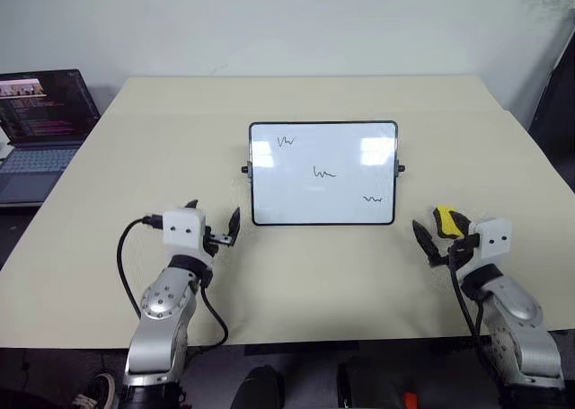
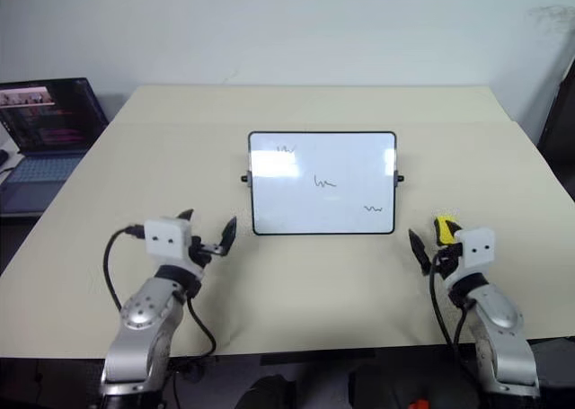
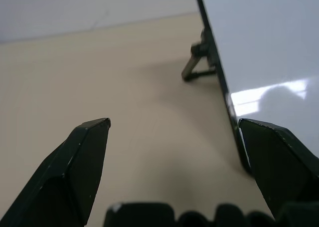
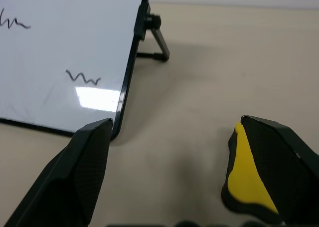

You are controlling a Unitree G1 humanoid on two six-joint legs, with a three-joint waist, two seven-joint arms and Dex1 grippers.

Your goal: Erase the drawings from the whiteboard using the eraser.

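1. The whiteboard (image 4: 65,47) stands tilted on the beige table (image 4: 199,87), propped on a black stand leg (image 4: 160,45) behind its black frame.
2. Three drawings show on it: one squiggle (image 4: 83,78) near the lower corner, another (image 4: 14,21) at about ten o'clock from it, a third near the upper left corner.
3. The right gripper (image 4: 167,152) has its black fingers (image 4: 79,172) spread wide.
4. The eraser (image 4: 246,174), yellow with a black edge, lies on the table, partly hidden by the right finger.
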